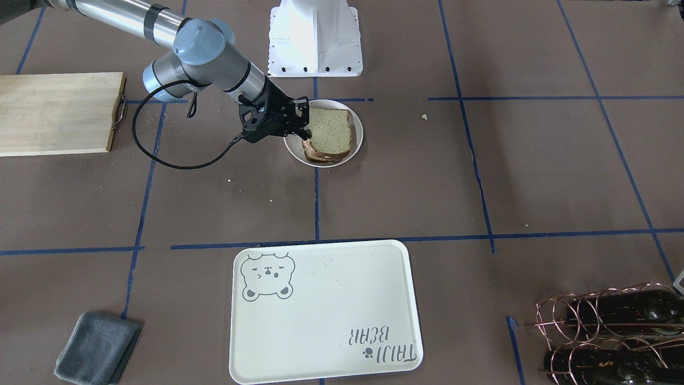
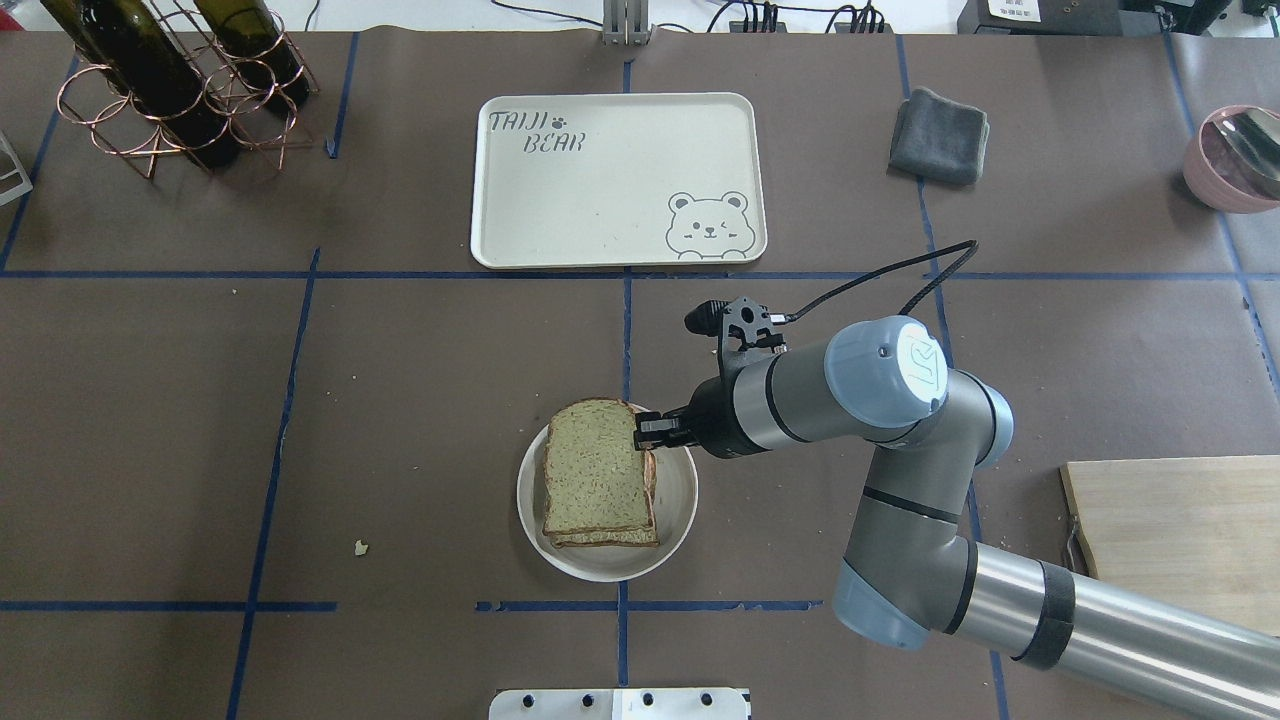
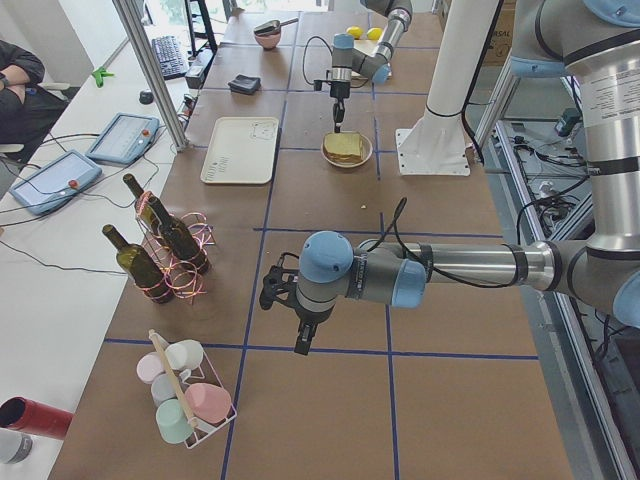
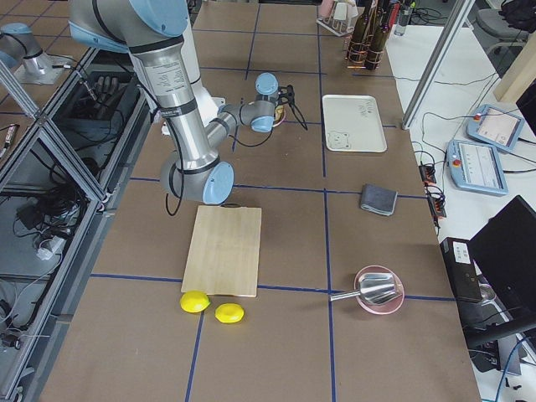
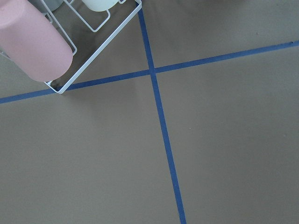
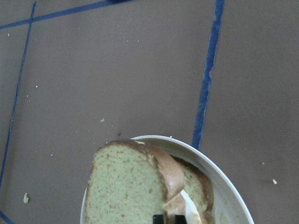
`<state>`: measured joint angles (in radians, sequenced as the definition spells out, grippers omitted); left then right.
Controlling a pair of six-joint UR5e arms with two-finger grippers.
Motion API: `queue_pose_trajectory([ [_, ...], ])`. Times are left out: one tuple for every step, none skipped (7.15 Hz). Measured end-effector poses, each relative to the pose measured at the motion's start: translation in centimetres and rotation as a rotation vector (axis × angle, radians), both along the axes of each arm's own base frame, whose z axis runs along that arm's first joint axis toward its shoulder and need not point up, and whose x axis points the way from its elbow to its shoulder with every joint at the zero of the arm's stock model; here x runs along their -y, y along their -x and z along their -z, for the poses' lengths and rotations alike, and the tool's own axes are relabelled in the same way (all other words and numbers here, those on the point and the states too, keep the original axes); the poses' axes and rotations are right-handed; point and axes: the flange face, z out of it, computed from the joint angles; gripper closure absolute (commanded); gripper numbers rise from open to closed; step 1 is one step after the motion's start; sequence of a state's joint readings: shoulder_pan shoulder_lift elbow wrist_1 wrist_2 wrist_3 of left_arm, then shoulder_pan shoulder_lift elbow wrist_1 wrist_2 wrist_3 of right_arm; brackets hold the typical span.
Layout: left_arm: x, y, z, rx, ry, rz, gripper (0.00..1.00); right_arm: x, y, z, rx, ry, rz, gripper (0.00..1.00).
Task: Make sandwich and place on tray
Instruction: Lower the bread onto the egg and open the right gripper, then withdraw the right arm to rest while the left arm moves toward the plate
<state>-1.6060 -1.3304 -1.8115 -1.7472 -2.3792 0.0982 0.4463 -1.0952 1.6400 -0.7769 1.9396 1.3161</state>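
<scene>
The sandwich [image 2: 598, 485] lies on a small round white plate [image 2: 600, 572] near the robot's base: two greenish speckled bread slices with brown crust. A bit of white egg [image 6: 188, 205] shows between them. My right gripper [image 2: 645, 432] is shut on the far right corner of the top slice [image 6: 131, 186], which is tilted up on that side. The sandwich also shows in the front view [image 1: 330, 133] beside the gripper [image 1: 304, 125]. The cream tray [image 2: 600, 190] with the bear drawing lies beyond the plate with nothing on it. My left gripper [image 3: 300, 340] hangs over bare table far to the left; I cannot tell whether it is open or shut.
A wooden cutting board [image 2: 1180, 530] lies at the near right. A grey cloth [image 2: 940, 135] and a pink bowl [image 2: 1235, 160] are at the far right. A copper wine rack with bottles [image 2: 180, 90] stands at the far left. A cup rack [image 5: 46, 42] is near the left arm.
</scene>
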Motion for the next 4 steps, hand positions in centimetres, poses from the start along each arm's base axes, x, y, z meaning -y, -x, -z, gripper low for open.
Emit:
queue_pose_trajectory([
  [0.0,0.0,0.0,0.000,0.000,0.000,0.00,0.5,-0.4,-0.4,-0.013,0.005,-0.012,0.00],
  [0.1,0.0,0.2,0.001,-0.005,0.000,0.00,1.8,-1.4,-1.0,-0.043,0.019,-0.031,0.00],
  [0.4,0.0,0.8,0.004,-0.017,0.001,0.00,4.0,-3.2,-2.1,-0.094,0.046,-0.055,0.00],
  [1.1,0.1,1.5,0.007,-0.032,0.003,0.00,6.5,-5.5,-3.5,-0.151,0.065,-0.072,0.00],
])
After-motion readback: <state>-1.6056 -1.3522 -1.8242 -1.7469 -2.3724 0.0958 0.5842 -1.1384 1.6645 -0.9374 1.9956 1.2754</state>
